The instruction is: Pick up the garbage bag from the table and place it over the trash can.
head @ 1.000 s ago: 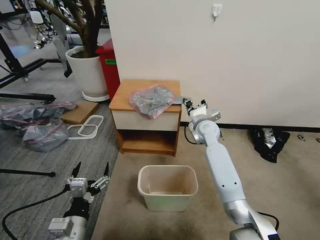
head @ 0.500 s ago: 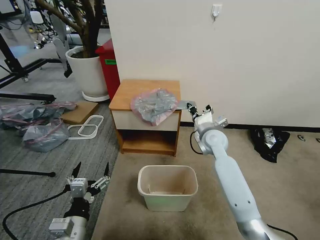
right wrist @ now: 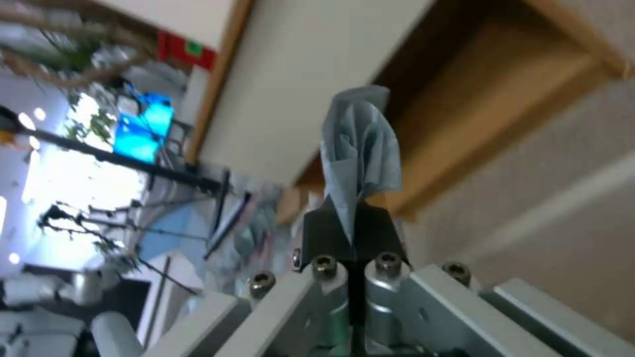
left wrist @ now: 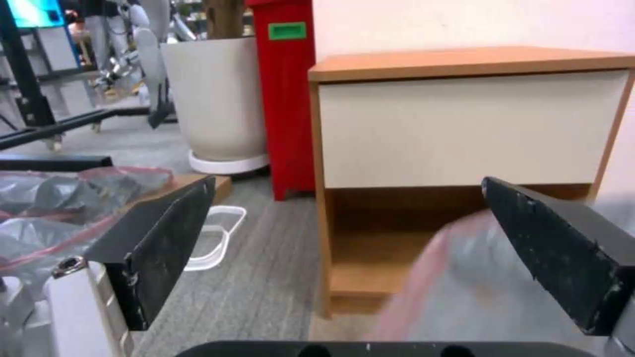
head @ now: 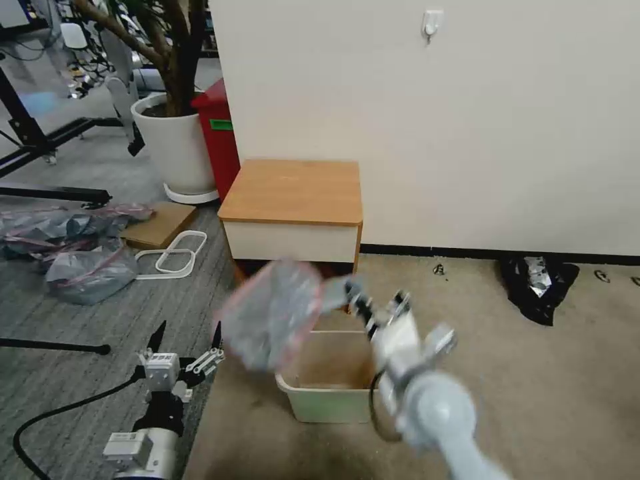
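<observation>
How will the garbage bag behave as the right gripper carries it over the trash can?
Probably very floppy: the garbage bag hangs limp from one pinched corner in the right gripper. Likely light and prone to swinging. The thin film bunched between the fingers may slip. The trash can could shift if dragged.

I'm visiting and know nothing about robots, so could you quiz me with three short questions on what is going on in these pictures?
1. True or false: the garbage bag lies on the table.
2. Which gripper holds the bag? A) left B) right C) neither
3. Fill in: the left gripper stands ____, well above the floor to the left of the trash can.

Key
1. False. The bag hangs in the air, in front of the table and above the can's left rim.
2. B. The right gripper pinches a corner of it.
3. Open, with nothing between its fingers.
</observation>
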